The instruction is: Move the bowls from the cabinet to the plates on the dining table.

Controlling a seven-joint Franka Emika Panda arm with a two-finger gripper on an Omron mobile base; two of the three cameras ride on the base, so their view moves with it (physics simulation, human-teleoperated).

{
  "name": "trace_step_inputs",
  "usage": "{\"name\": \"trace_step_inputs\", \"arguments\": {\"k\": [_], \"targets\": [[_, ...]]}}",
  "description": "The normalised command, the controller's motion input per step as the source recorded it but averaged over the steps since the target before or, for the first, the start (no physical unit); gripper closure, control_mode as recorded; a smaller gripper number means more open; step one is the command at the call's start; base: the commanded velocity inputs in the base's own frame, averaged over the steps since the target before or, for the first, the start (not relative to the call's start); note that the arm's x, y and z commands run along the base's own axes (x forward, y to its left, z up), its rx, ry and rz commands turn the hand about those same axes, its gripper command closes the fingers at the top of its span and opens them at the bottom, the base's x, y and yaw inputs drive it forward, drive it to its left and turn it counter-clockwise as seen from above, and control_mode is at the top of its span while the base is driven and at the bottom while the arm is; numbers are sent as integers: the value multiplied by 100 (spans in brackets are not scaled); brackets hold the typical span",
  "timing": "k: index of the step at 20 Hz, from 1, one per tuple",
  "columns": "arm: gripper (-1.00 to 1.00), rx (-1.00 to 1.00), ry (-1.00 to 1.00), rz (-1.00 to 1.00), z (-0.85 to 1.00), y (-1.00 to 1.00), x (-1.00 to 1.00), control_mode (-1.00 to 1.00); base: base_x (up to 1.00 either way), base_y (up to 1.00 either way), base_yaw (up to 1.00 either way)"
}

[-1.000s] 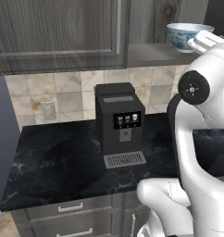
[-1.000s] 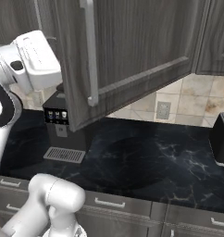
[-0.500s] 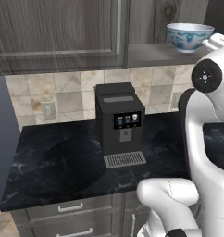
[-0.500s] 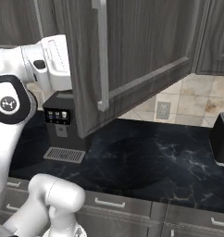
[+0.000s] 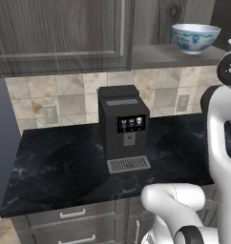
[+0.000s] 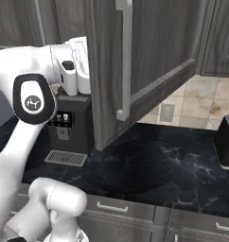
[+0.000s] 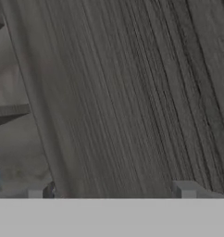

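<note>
In the left base view, a closed cabinet door (image 5: pixel 60 35) is seen at the upper left, above a tiled wall and a black marble worktop (image 5: pixel 65 171). A black coffee machine (image 5: pixel 123 127) stands on that worktop near its middle. Further right, 1 white bowl with a blue pattern (image 5: pixel 195 37) rests upright on the open cabinet shelf (image 5: pixel 170 55), and the white arm (image 5: pixel 222 128) rises at the right edge. In the right base view, the arm is bent at the left, and the open cabinet door (image 6: pixel 149 61) with its slim metal handle (image 6: pixel 124 56) swings out just to the right of it; a dark appliance (image 6: pixel 226 142) sits at the far right. In the hand view, the gripper (image 7: pixel 111 190) is spread fully wide, with nothing between its 2 finger tips (image 7: pixel 185 189), facing wood grain up close.
</note>
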Motion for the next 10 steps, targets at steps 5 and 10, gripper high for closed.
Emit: {"name": "trace_step_inputs", "arguments": {"k": [5, 10], "targets": [[-100, 6, 1, -2, -1, -51, 6, -100, 0, 0, 0], [-100, 7, 0, 1, -1, -43, 13, -100, 0, 0, 0]]}}
